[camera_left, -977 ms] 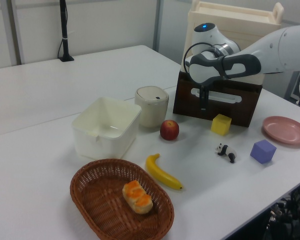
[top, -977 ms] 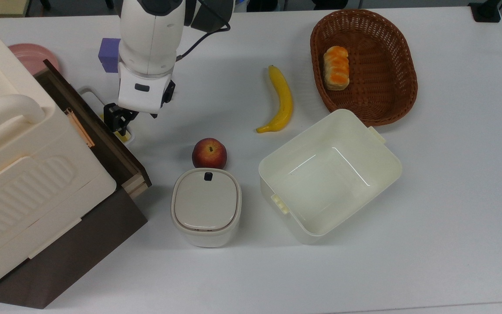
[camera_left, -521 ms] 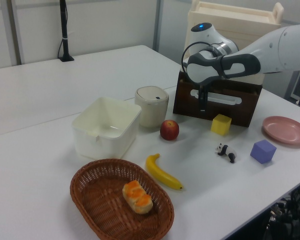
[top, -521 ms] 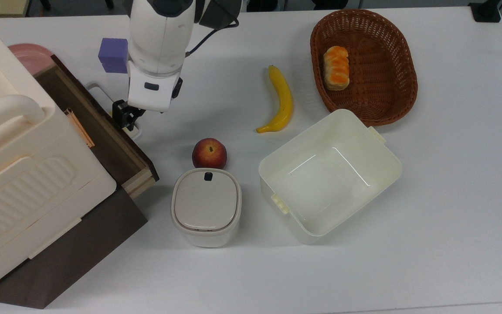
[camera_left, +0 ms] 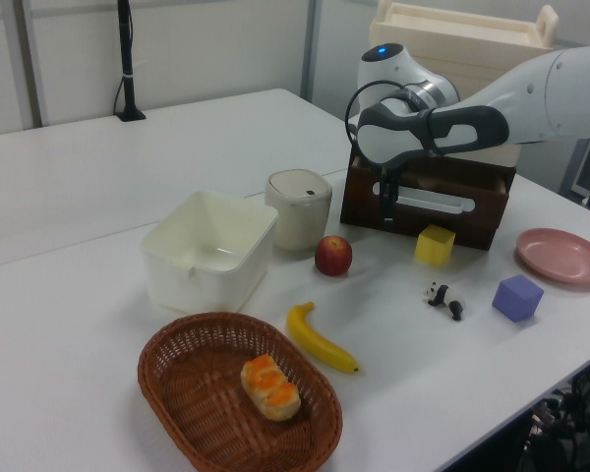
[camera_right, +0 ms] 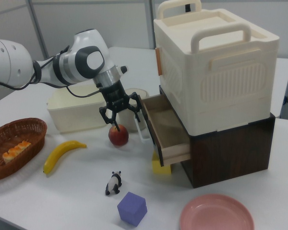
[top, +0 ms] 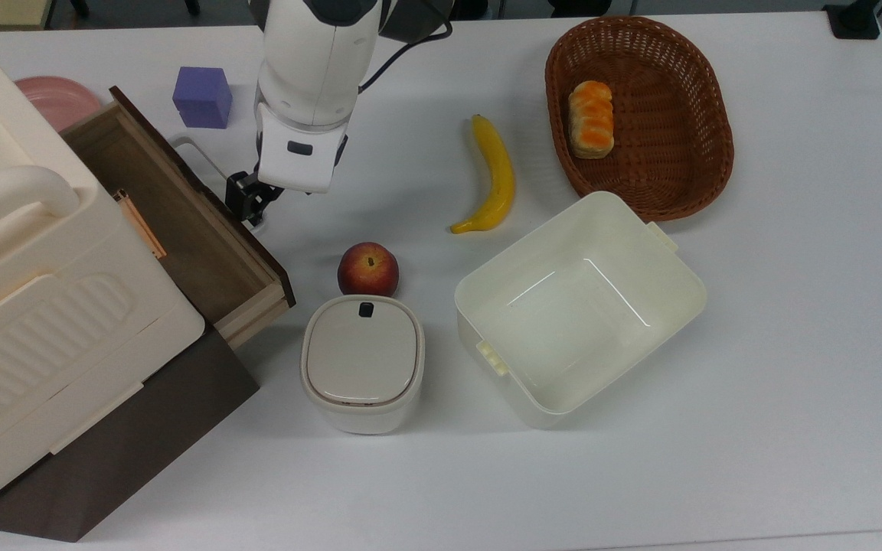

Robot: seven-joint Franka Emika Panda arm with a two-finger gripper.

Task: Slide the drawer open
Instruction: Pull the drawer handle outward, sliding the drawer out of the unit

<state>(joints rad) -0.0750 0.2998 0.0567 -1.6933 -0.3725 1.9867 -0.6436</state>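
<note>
Claw [top: 246, 205] sits at the near-end of the white loop handle [top: 192, 145] on the drawer [top: 181, 222] front, pointing down at the table [top: 793, 344]. It stands wide open, and does not have the handle clamped.

View differences:
- Top view: my wrist housing covers most of the claw. The drawer's light wood floor is exposed, and it is bare where I can see it.
- Right view: claw [camera_right: 119, 120] seen side-on, just beside the dark front panel. The drawer [camera_right: 168, 129] stands partly out of the brown cabinet [camera_right: 230, 148], under the cream ribbed case [camera_right: 216, 72]. A yellow cube [camera_right: 158, 167] lies partly beneath the drawer's front.
- Left view: claw [camera_left: 386, 211] hangs in front of the panel, across the handle [camera_left: 433, 202]. The yellow cube [camera_left: 436, 245] and a toy panda [camera_left: 442, 298] show here; the top view has the panda under my arm and the cube hidden under the drawer.

Arm pose: forearm reaches in from the top view's far edge, wrist bent to vertical.

Surroundings, top view: apple [top: 368, 268] near the drawer's corner, touching a lidded cream pot [top: 363, 363]. Purple cube [top: 202, 96] and pink plate [top: 58, 96] on the far left. Banana [top: 493, 176], square cream bin [top: 671, 260] and wicker basket [top: 724, 145] with bread [top: 591, 119] on the right.
</note>
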